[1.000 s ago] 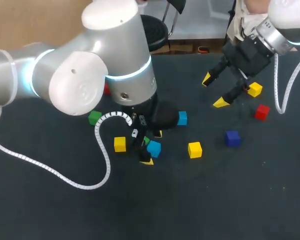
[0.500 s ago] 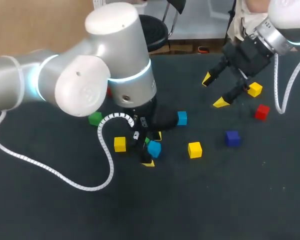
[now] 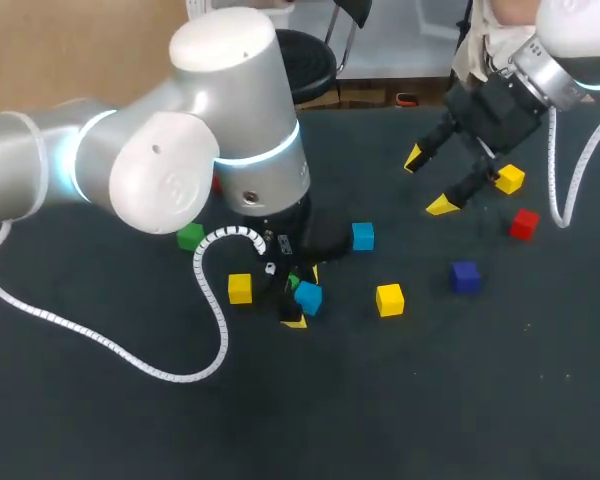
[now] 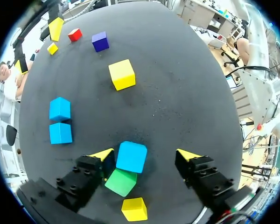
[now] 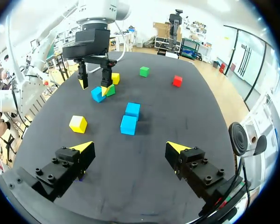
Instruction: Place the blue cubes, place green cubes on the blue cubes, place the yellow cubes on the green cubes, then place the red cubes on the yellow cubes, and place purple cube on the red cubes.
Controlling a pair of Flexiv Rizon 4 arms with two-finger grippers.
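Low in the middle of the head view, the left gripper (image 4: 144,156) is held down at the worktop (image 3: 430,400) with its fingers apart. A blue cube (image 4: 131,157) sits between them, close against one finger and clear of the other, so nothing is clamped. A green cube (image 4: 121,182) lies touching it on the wrist side, which is judged to crowd a clean grasp. Further out, a blue pair (image 4: 59,108) is set side by side, probably as the base this cube is meant to join. The purple cube (image 3: 465,276) and a red cube (image 3: 524,223) lie unused at the right. In the upper right, the right gripper (image 3: 427,182) is held raised, spread and empty, seemingly kept clear.
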